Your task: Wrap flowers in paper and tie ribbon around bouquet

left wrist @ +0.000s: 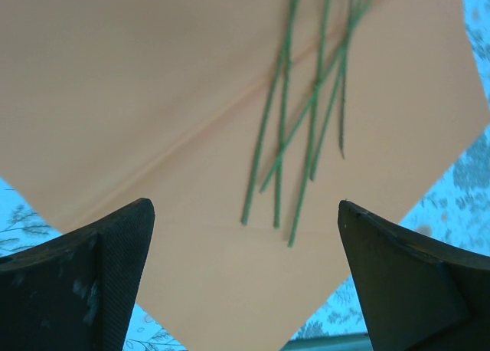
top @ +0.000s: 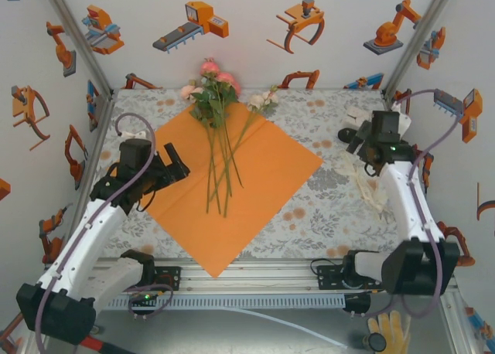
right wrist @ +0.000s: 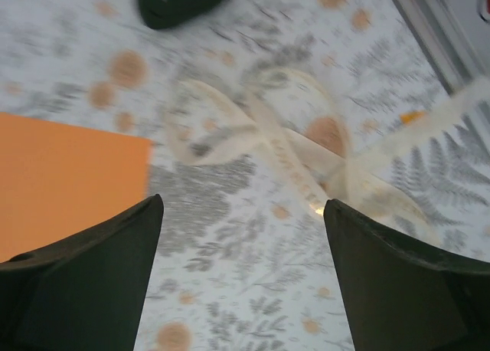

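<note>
Flowers laid out on the flat paper, wrapping not yet begun.
The flowers [top: 220,130] are lying across the unfolded orange paper [top: 263,192] mid-table, with the ribbon [right wrist: 291,159] sitting loose on the floral cloth [top: 325,215] to the right. The left gripper [left wrist: 245,213] is hovering over the paper, spread wide and empty. The right gripper [right wrist: 243,205] is hanging above the ribbon, parted and gripping nothing. Folding and tying are both still to do.

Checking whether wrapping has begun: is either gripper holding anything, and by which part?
Nothing is held. The left gripper stands open by the paper, the right gripper open near the ribbon.
</note>
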